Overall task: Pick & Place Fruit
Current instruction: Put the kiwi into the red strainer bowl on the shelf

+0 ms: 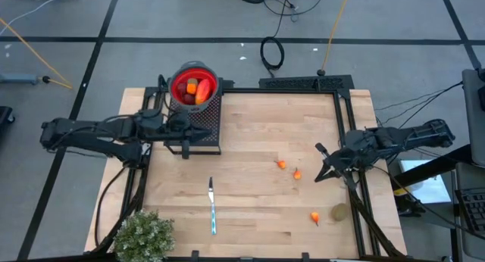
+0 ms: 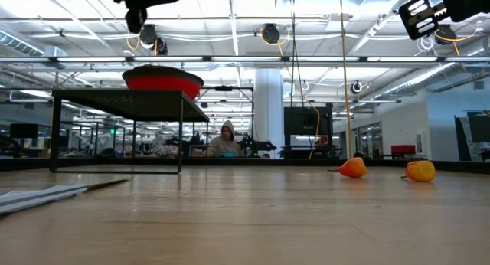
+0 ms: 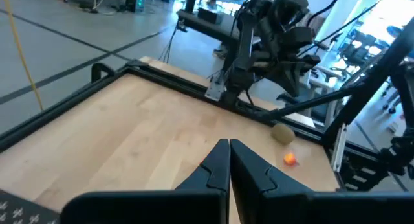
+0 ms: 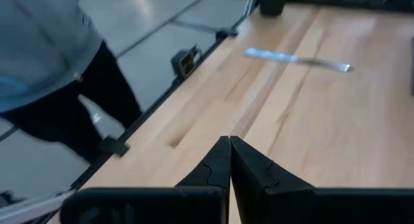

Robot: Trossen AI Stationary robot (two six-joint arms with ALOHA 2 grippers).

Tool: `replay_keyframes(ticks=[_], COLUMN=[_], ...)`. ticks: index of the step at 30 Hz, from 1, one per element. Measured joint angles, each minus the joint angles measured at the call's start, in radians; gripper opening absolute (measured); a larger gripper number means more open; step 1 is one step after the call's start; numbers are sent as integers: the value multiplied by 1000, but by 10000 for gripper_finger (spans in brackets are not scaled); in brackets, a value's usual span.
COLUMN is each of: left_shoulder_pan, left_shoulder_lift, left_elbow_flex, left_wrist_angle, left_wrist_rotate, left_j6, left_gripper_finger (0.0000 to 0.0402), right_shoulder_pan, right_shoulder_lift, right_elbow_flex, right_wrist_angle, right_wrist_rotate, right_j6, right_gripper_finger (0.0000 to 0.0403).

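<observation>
Left gripper (image 1: 198,133), fingers pressed together and empty, hangs just beside the red bowl (image 1: 194,86) holding fruit. Right gripper (image 1: 321,151), likewise closed, sits near 3 orange bits (image 1: 296,174); a kiwi-like oval (image 1: 339,212) lies beyond them.

Red bowl (image 1: 194,86) w/ orange-red fruit (image 1: 198,90); tiny orange bits (image 1: 296,174); brown-green kiwi (image 1: 339,212); silver-teal knife (image 1: 213,206); green plant (image 1: 143,235).

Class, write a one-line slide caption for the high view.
Both grippers shut: left gripper by the red bowl of fruit, right gripper near orange bits and a kiwi.
</observation>
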Motion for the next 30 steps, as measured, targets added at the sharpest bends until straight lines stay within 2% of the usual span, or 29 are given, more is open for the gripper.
replay_keyframes(ticks=[8, 14, 19, 25, 30], left_shoulder_pan=[-45, -61, -63, -63, -63], left_shoulder_lift=[-159, -274, -359, -454, -512], left_elbow_flex=[-110, -180, -240, -296, -309], left_wrist_angle=[-6, -14, -14, -14, -44], left_wrist_rotate=[-12, -12, -12, -10, -10], left_j6=[21, 42, 42, 57, 56], left_gripper_finger=[9, 3, 11, 4, 13], right_shoulder_pan=[75, 160, 235, 327, 405], right_shoulder_lift=[172, 328, 456, 577, 634], right_elbow_flex=[126, 275, 377, 455, 463], right_wrist_angle=[-132, -311, -419, -509, -534], right_wrist_rotate=[4, 113, 133, 131, 128], right_j6=[6, -16, -22, -8, 82], right_gripper_finger=[0, 0, 0, 0, 0])
